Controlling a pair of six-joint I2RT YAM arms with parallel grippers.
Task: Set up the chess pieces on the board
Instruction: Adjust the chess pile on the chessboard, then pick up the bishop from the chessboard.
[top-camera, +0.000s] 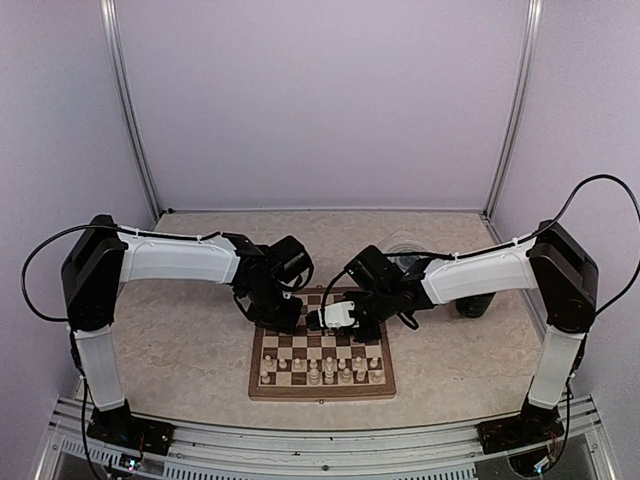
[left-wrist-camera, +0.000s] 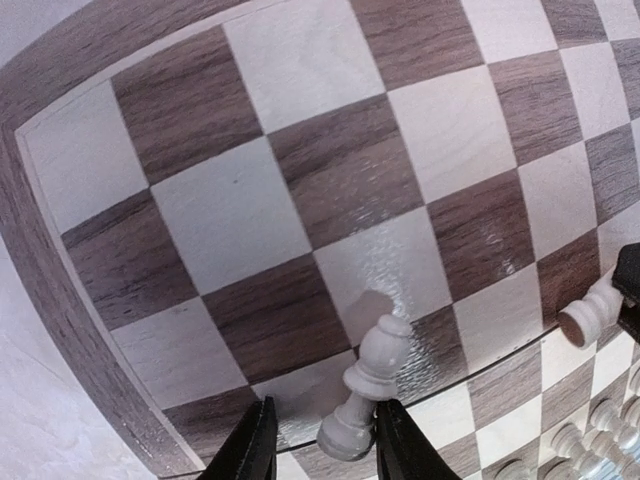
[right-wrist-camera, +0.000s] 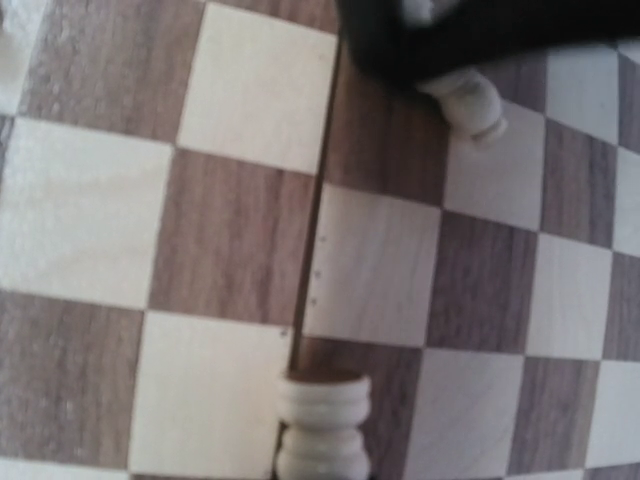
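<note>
We found the left fingers (left-wrist-camera: 255, 450) low over the far left part of the board (top-camera: 300, 342), and they stood apart. Between them lay a pale piece (left-wrist-camera: 368, 385), its base close against one finger and bare board showing on its other side, so nothing was clamped. The right fingers (top-camera: 325, 319) hung over the board's far middle, just beside the left ones. They were slightly apart, though the right wrist view left them out, and they were too small in the overhead view. A second piece (right-wrist-camera: 322, 425) sat at the bottom edge of that wrist view, on the board beside the seam (right-wrist-camera: 315, 250) that crossed its squares. We could not tell whether anything touched it.

The overhead view showed the other chess pieces (top-camera: 320, 370) ranged in two rows along the board's near edge, and the board lying on the desk (top-camera: 180, 340) between the two arms. Only the left wrist view showed the gap beside the first piece, and it caught the second piece at its right edge, next to a dark part. The blurred right wrist view showed the first piece under a dark mass.
</note>
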